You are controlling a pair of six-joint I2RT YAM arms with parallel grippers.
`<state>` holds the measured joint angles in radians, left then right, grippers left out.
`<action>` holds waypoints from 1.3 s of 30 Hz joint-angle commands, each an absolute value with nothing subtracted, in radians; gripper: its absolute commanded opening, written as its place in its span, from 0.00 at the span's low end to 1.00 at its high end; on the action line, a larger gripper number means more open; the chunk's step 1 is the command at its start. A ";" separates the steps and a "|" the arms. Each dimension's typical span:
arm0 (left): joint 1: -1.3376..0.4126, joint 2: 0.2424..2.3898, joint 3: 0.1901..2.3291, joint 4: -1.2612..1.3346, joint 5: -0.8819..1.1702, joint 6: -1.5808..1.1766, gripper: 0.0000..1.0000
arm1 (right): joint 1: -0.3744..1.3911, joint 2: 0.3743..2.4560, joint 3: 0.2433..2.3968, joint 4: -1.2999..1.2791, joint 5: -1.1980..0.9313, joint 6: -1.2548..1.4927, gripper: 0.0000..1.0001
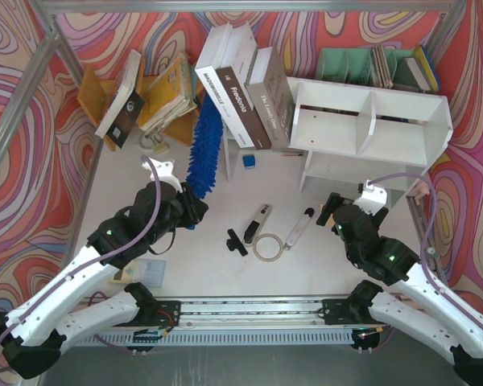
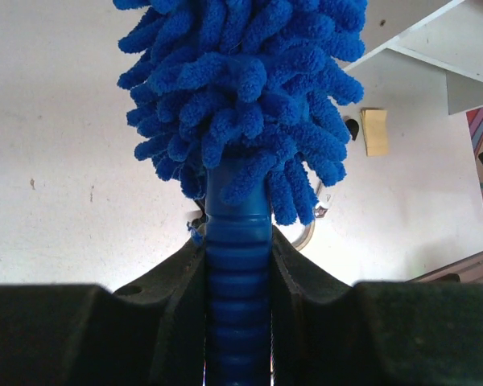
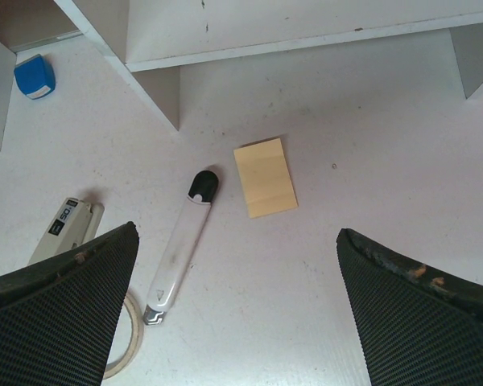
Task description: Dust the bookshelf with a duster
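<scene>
The white bookshelf (image 1: 370, 121) stands at the back right, its two compartments facing up and front; its front edge shows in the right wrist view (image 3: 306, 28). The blue fluffy duster (image 1: 205, 149) points away from me, left of the shelf and beside leaning books. My left gripper (image 1: 195, 205) is shut on the duster's ribbed blue handle (image 2: 237, 265), and the shaggy head (image 2: 241, 88) fills the view above the jaws. My right gripper (image 1: 328, 207) is open and empty above the table in front of the shelf, with its fingers (image 3: 64, 305) wide apart.
Large books (image 1: 241, 84) lean against the shelf's left end. A green file rack (image 1: 362, 64) stands behind it and an orange-brown book stand (image 1: 105, 96) at back left. A white-and-black tool (image 3: 181, 245), a yellow note (image 3: 265, 177), a tape ring (image 1: 267, 247) and a stapler (image 1: 262, 219) lie mid-table.
</scene>
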<state>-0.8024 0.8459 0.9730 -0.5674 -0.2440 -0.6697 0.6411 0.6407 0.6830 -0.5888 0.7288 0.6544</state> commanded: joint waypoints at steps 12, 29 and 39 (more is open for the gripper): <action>-0.805 0.930 0.864 -0.540 -0.183 -0.671 0.00 | 0.640 0.618 0.661 -0.580 0.765 0.651 0.99; -0.805 1.022 0.723 -0.442 -0.199 -0.683 0.00 | 0.640 0.615 0.667 -0.590 0.792 0.656 0.99; -0.805 0.785 0.869 -0.537 -0.345 -0.614 0.00 | 0.640 0.604 0.661 -0.592 0.789 0.663 0.99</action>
